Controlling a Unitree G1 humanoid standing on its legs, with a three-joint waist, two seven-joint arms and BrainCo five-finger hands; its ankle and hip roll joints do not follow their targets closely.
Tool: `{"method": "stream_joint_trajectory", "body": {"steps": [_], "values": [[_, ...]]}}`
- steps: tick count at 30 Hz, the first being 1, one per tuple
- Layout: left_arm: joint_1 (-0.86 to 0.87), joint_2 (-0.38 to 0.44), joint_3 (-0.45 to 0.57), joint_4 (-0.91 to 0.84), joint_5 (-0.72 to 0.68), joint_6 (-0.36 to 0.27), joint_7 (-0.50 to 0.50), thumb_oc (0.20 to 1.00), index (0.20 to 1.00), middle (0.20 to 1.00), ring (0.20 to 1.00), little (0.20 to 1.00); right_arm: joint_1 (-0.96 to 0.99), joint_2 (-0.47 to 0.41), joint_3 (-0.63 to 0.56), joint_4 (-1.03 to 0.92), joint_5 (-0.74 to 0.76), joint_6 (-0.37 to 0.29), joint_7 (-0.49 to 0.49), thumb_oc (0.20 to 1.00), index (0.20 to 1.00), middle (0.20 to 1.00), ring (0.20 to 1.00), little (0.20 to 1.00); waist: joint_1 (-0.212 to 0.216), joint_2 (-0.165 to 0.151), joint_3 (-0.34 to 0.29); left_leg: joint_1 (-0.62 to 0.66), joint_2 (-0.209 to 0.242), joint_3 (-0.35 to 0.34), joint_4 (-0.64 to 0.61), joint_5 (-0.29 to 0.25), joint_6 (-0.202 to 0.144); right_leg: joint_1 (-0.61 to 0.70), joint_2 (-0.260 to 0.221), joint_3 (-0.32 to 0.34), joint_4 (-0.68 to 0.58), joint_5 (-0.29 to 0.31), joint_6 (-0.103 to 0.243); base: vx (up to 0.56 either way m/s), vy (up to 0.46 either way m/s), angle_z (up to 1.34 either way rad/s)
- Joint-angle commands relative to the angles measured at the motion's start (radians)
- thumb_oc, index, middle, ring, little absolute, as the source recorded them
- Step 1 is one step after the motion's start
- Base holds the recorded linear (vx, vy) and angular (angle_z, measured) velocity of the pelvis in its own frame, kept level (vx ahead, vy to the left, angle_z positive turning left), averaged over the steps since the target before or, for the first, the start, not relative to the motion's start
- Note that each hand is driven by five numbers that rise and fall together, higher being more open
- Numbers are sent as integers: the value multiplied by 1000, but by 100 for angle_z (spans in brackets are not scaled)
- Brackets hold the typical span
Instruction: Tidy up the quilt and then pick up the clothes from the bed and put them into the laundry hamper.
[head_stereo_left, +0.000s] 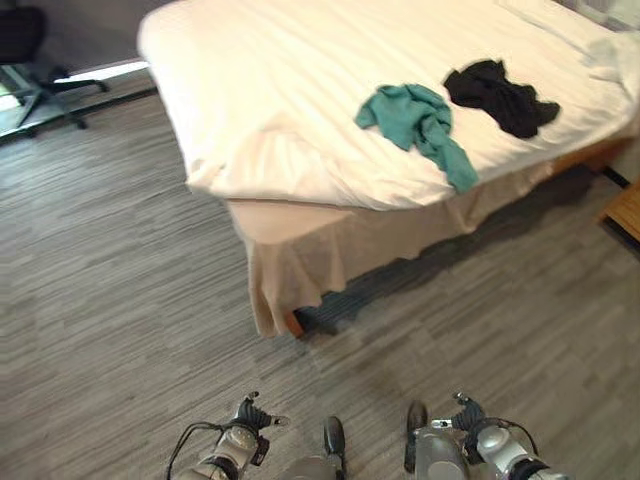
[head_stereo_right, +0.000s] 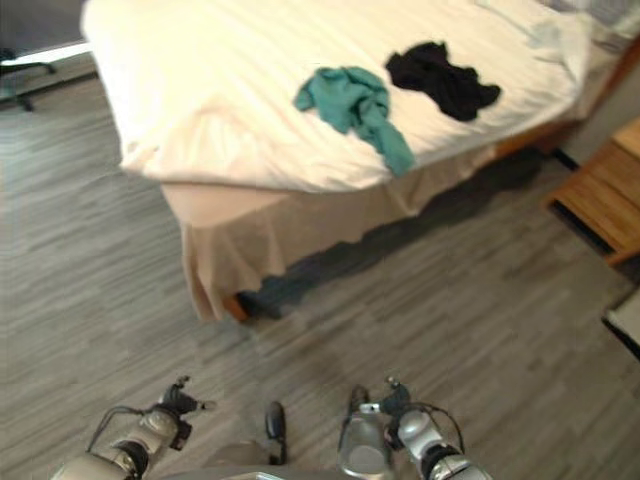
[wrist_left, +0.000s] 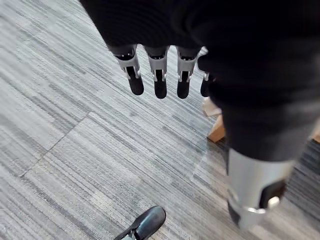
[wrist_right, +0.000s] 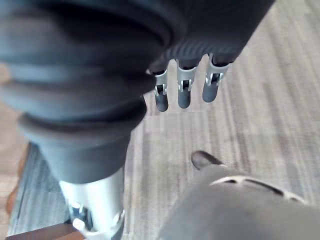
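Clothes, teal (head_stereo_left: 420, 125) beside black (head_stereo_left: 500, 95), lying on quilt (head_stereo_left: 280, 90), well ahead of both hands. Left hand (wrist_left: 157, 75) and right hand (wrist_right: 182, 85) hanging over floor (head_stereo_left: 120, 300), fingers straight, holding nothing.

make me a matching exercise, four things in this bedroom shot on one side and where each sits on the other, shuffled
Things:
1. crumpled teal garment
2. crumpled black garment
3. black office chair
4. brown wooden side table

Places:
A. on the floor beyond the bed's left side
B. on the white quilt, hanging over the near edge
C. on the floor right of the bed
D. on the quilt, further right and back from the edge

Pairs: 1-B, 2-D, 3-A, 4-C
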Motion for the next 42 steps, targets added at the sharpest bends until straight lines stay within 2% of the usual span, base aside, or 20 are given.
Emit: {"method": "stream_joint_trajectory", "body": {"steps": [1, 3, 4, 5, 8, 10, 12, 13, 15, 19, 22, 23, 25, 27, 29, 30, 33, 34, 38, 42], "values": [[11, 20, -2, -8, 44, -16, 16, 1000, 1000, 1000, 1000, 1000, -6, -15, -9, 37, 4, 19, 1, 1000, 1000, 1000, 1000, 1000, -22, -41, 5, 68, 115, 97, 1, -86, -94, 52, -24, 50, -46, 97, 39, 348, -326, 85], [14, 25, 26, -16, 6, -21, 30, 1000, 1000, 1000, 1000, 1000, -2, -18, -10, 51, 5, 22, 9, 1000, 1000, 1000, 1000, 1000, -17, -41, -17, 98, 128, 81, 1, -91, -106, 80, -19, 30, -48, 105, 32, 458, -382, 126], [35, 16, 60, -31, -39, -33, 43, 1000, 1000, 1000, 1000, 1000, 19, -22, -2, 60, -4, 17, 17, 1000, 1000, 1000, 1000, 1000, -6, -32, -31, 90, 147, 57, 52, -101, -121, 117, -8, 6, -48, 80, 17, 383, -322, 92], [35, 16, 60, -32, -39, -32, 43, 1000, 1000, 1000, 1000, 1000, 19, -22, -2, 60, -4, 17, 17, 1000, 1000, 1000, 1000, 1000, -8, -31, -31, 88, 148, 55, 54, -103, -122, 118, -8, 3, -48, 80, 17, 272, -293, 52], [46, -20, 59, -94, -74, -57, 94, 1000, 1000, 1000, 1000, 1000, 13, -55, -40, 72, 33, 19, -5, 1000, 1000, 1000, 1000, 1000, 11, -32, -7, -40, 158, 51, 177, -58, -138, 171, -26, -96, -48, 36, -13, 30, -201, 77], [43, 70, 90, -187, -84, -75, 90, 1000, 1000, 1000, 1000, 1000, 15, -112, -78, 75, 75, -3, -14, 1000, 1000, 1000, 1000, 1000, 31, -15, 13, -115, 148, 71, 167, -11, -137, 190, -26, -142, -48, 21, -16, 23, -77, 117], [78, 159, 145, -417, -79, -105, 100, 1000, 1000, 1000, 1000, 1000, 34, -151, -108, 51, 81, -10, -10, 1000, 1000, 1000, 1000, 1000, 34, 14, 10, -83, 155, 92, 84, 3, -138, 201, -17, -164, -48, 13, -8, 116, 31, 66], [126, 243, 212, -616, -54, -130, 127, 1000, 1000, 1000, 1000, 1000, 54, -181, -129, 17, 88, -20, -2, 1000, 1000, 1000, 1000, 1000, 36, 24, 11, -65, 159, 85, 32, 17, -138, 193, -7, -159, -48, 18, -5, 75, 20, 17], [90, 346, 255, -787, -8, -149, 158, 1000, 1000, 1000, 1000, 1000, 56, -214, -148, -4, 99, -27, 8, 1000, 1000, 1000, 1000, 1000, 31, 24, 21, -77, 166, 88, 8, 30, -145, 157, -4, -158, -39, 28, -3, -30, 0, -6], [-29, 502, 297, -981, 60, -187, 230, 1000, 1000, 1000, 1000, 1000, 12, -244, -120, -13, 111, -37, 19, 1000, 1000, 1000, 1000, 1000, 26, 24, 36, -112, 180, 115, 10, 33, -146, 52, -16, -136, 24, 34, -1, -61, 22, -5], [-125, 550, 281, -1024, 72, -199, 259, 1000, 1000, 1000, 1000, 1000, -15, -238, -82, -17, 103, -38, 20, 1000, 1000, 1000, 1000, 1000, 19, 24, 50, -127, 181, 131, 11, 36, -147, 14, -20, -121, 37, 42, 4, -48, 26, -19], [-194, 576, 251, -1010, 83, -201, 272, 1000, 1000, 1000, 1000, 1000, -26, -230, -60, -21, 94, -38, 19, 1000, 1000, 1000, 1000, 1000, 13, 23, 54, -135, 181, 140, 9, 39, -147, -2, -20, -113, 37, 47, 7, -73, 31, -23], [-412, 640, 114, -940, 158, -165, 292, 1000, 1000, 1000, 1000, 1000, -67, -204, -4, -27, 77, -43, 11, 1000, 1000, 1000, 1000, 1000, -14, 21, 76, -159, 190, 163, 14, 41, -150, -53, -23, -90, 54, 57, 17, -93, 40, -23], [-631, 663, -29, -861, 207, -118, 309, 1000, 1000, 1000, 1000, 1000, -103, -177, 19, -30, 83, -46, -10, 1000, 1000, 1000, 1000, 1000, -32, 13, 104, -203, 197, 172, 47, 40, -151, -109, -28, -69, 81, 65, 21, -96, 6, -27], [-708, 664, -78, -840, 232, -100, 317, 1000, 1000, 1000, 1000, 1000, -112, -167, 24, -30, 87, -48, -18, 1000, 1000, 1000, 1000, 1000, -40, 10, 116, -218, 200, 174, 59, 38, -152, -125, -31, -66, 89, 68, 24, -59, -15, -33], [-848, 676, -180, -779, 300, -62, 326, 1000, 1000, 1000, 1000, 1000, -130, -160, 31, -30, 96, -51, -25, 1000, 1000, 1000, 1000, 1000, -54, 5, 139, -249, 206, 176, 82, 38, -156, -155, -35, -62, 96, 75, 29, -41, -21, -24], [-925, 674, -244, -728, 332, -37, 328, 1000, 1000, 1000, 1000, 1000, -143, -160, 26, -30, 108, -55, -31, 1000, 1000, 1000, 1000, 1000, -58, 0, 152, -272, 208, 173, 98, 38, -158, -172, -36, -64, 101, 79, 30, -31, -36, -12], [-1023, 657, -317, -648, 362, -11, 324, 1000, 1000, 1000, 1000, 1000, -168, -157, 29, -23, 132, -59, -39, 1000, 1000, 1000, 1000, 1000, -70, -1, 170, -305, 212, 173, 117, 39, -163, -196, -36, -62, 103, 86, 34, -16, -52, -15], [-1155, 671, -437, -563, 463, 46, 322, 1000, 1000, 1000, 1000, 1000, -142, -141, 33, -9, 148, -70, -43, 1000, 1000, 1000, 1000, 1000, -95, -3, 200, -371, 216, 175, 140, 43, -170, -248, -30, -63, 97, 102, 43, -18, -39, -10], [-1237, 648, -526, -459, 489, 72, 260, 1000, 1000, 1000, 1000, 1000, -133, -133, 39, -9, 171, -77, -34, 1000, 1000, 1000, 1000, 1000, -109, -2, 214, -411, 223, 178, 149, 47, -173, -289, -29, -70, 103, 105, 45, -12, -8, -8]]}}
